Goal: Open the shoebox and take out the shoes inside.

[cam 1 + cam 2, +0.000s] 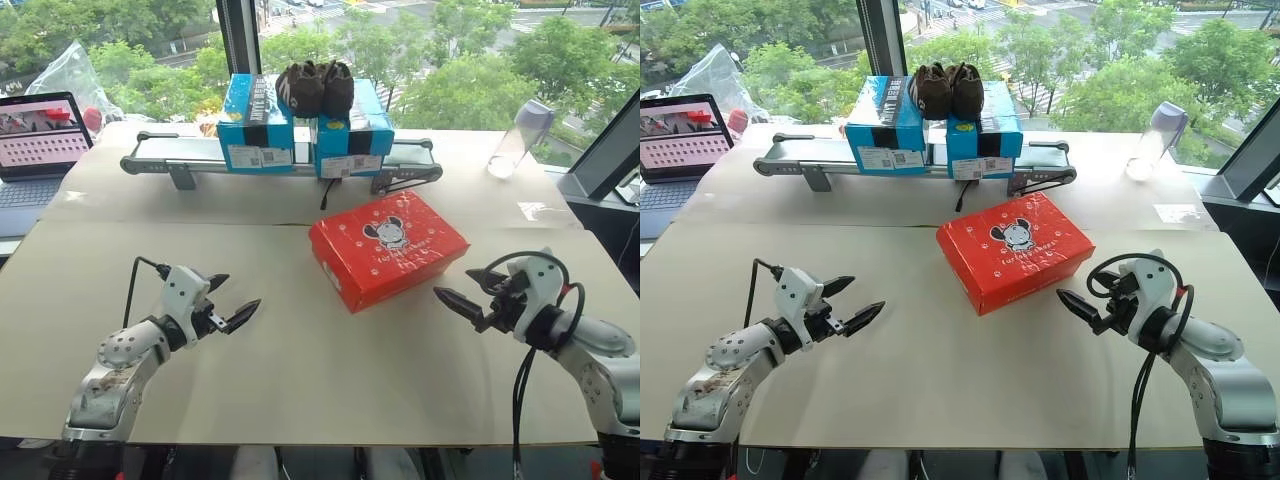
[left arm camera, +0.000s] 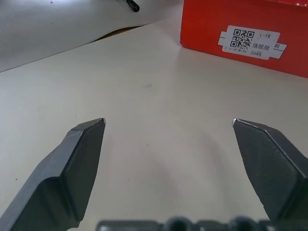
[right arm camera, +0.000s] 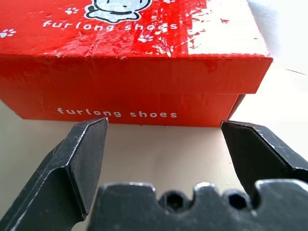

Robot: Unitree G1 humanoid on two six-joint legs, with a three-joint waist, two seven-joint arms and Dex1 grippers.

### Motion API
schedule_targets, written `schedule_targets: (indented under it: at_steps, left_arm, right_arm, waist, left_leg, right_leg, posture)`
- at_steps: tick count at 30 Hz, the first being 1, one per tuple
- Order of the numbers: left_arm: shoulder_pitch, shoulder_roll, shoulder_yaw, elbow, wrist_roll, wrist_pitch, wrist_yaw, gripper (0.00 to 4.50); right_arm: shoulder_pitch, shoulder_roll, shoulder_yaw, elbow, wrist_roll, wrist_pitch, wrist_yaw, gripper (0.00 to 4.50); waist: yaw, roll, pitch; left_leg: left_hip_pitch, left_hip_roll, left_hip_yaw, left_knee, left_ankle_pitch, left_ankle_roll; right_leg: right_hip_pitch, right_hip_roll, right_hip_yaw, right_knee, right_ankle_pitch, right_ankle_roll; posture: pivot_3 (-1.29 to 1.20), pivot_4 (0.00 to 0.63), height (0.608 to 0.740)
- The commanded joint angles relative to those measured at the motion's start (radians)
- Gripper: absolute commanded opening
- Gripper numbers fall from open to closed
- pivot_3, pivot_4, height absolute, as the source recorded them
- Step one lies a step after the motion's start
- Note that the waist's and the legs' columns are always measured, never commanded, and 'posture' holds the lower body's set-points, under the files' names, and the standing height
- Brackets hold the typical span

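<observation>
A: The table [image 1: 300, 400] is carrying everything, so start there. Where is the shoebox [image 1: 388, 249] sitting?

B: It is lying near the middle of the table, lid on top, turned at an angle, with the cartoon dog facing up. At twelve o'clock from it the blue boxes [image 1: 305, 130] are standing on a conveyor, with a dark brown pair of shoes [image 1: 315, 86] resting on top. Those are not the pair we are after; the task's shoes are presumably sitting inside the closed box, hidden.

A: And the arms?

B: The right gripper [image 1: 468, 288] is hovering at about four o'clock from the shoebox, near its long side, fingers spread wide and pinching nothing. The left gripper [image 1: 230, 300] is hanging at about eight o'clock, well apart from the box, also spread wide and empty.

A: What is worrying you?

B: The box is looking light and nothing is pinning it. If the right gripper is catching the lid edge from below while the left is bracing nothing, the whole box is likely sliding or tipping instead of opening. Its skewed angle is also making a fingertip prone to slipping under the base instead of the lid lip.
</observation>
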Motion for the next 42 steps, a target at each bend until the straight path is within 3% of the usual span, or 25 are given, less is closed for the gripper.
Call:
schedule_targets:
  at_steps: [1,8,12,13,15,20,25,26,31,42]
  left_arm:
    - [-0.027,-0.006,0.001,-0.003,0.001,-0.029,-0.012,4.5]
    - [-0.141,0.0,-0.002,0.001,-0.073,0.003,-0.107,4.5]
    - [-0.186,0.032,-0.048,0.012,-0.043,0.023,-0.145,4.5]
    - [-0.196,0.036,-0.051,0.018,-0.042,0.024,-0.148,4.1]
    - [-0.222,0.04,-0.05,0.032,-0.044,0.022,-0.156,3.75]
    - [-0.267,0.044,-0.058,0.046,-0.039,0.017,-0.176,1.88]
    - [-0.292,0.018,-0.099,0.042,0.003,0.024,-0.14,0.22]
    - [-0.293,0.008,-0.107,0.04,0.02,0.025,-0.118,0.05]
    - [-0.285,-0.144,-0.218,-0.011,0.147,0.1,0.103,0.05]
    - [-0.396,-0.264,-0.315,0.035,0.259,0.115,0.205,0.05]
  right_arm:
    - [-0.011,-0.004,-0.02,-0.006,-0.005,-0.037,0.002,4.45]
    - [-0.012,-0.061,-0.067,0.049,-0.04,-0.071,0.018,4.45]
    - [-0.019,-0.108,-0.118,0.099,-0.043,-0.082,0.031,4.45]
    - [-0.015,-0.115,-0.125,0.105,-0.047,-0.083,0.03,4.06]
    - [-0.002,-0.126,-0.146,0.117,-0.061,-0.09,0.021,3.72]
    - [-0.005,-0.121,-0.158,0.14,-0.095,-0.112,-0.009,1.99]
    - [-0.043,-0.115,-0.112,0.197,-0.167,-0.162,-0.052,0.32]
    - [-0.048,-0.117,-0.098,0.2,-0.183,-0.171,-0.055,0.1]
    - [-0.182,-0.098,0.031,0.3,-0.351,-0.239,-0.177,0.1]
    - [-0.467,-0.023,0.222,0.565,-0.484,-0.36,-0.182,0.1]
  waist:
    - [0.0,0.0,0.0]
    - [0.003,0.0,0.0]
    - [0.001,0.0,0.0]
    - [0.0,0.0,0.0]
    - [-0.002,0.0,0.0]
    - [-0.001,0.0,0.0]
    - [0.0,0.0,0.0]
    - [-0.001,0.0,0.0]
    - [-0.003,0.0,0.0]
    - [-0.006,0.0,0.0]
  left_leg:
    - [0.0,0.0,0.0,0.0,0.0,0.0]
    - [-0.001,0.0,-0.001,0.002,0.0,0.0]
    - [-0.001,-0.001,-0.001,0.001,0.0,0.0]
    - [0.0,-0.001,-0.001,0.001,0.0,0.0]
    - [0.0,-0.001,-0.001,0.001,0.0,0.001]
    - [0.0,-0.001,-0.001,0.002,0.0,0.001]
    - [0.0,-0.001,-0.001,0.002,0.0,0.001]
    - [0.0,-0.001,-0.001,0.002,0.0,0.001]
    - [-0.001,-0.002,-0.001,0.004,0.0,0.001]
    - [-0.002,-0.003,-0.003,0.006,0.0,0.001]
  right_leg:
    - [0.0,0.0,0.0,0.0,0.0,0.0]
    - [0.001,0.0,0.0,0.001,0.0,0.001]
    - [0.001,0.0,0.0,0.001,0.0,0.0]
    - [0.001,0.0,0.0,0.001,0.0,0.0]
    - [0.001,0.0,0.0,0.001,0.0,0.0]
    - [0.001,0.0,0.0,0.001,0.0,0.001]
    - [0.001,0.0,0.0,0.001,0.0,0.001]
    - [0.001,0.0,0.0,0.001,0.0,0.001]
    - [0.002,0.0,0.002,0.001,0.001,0.002]
    - [0.002,0.0,0.002,0.002,0.001,0.003]
  posture:
    - [0.0,0.15,0.74]
    - [0.0,0.15,0.74]
    - [0.0,0.15,0.74]
    - [0.0,0.15,0.74]
    - [0.0,0.15,0.74]
    - [0.0,0.15,0.74]
    - [0.0,0.15,0.74]
    - [0.0,0.15,0.74]
    - [0.0,0.15,0.74]
    - [0.0,0.15,0.74]
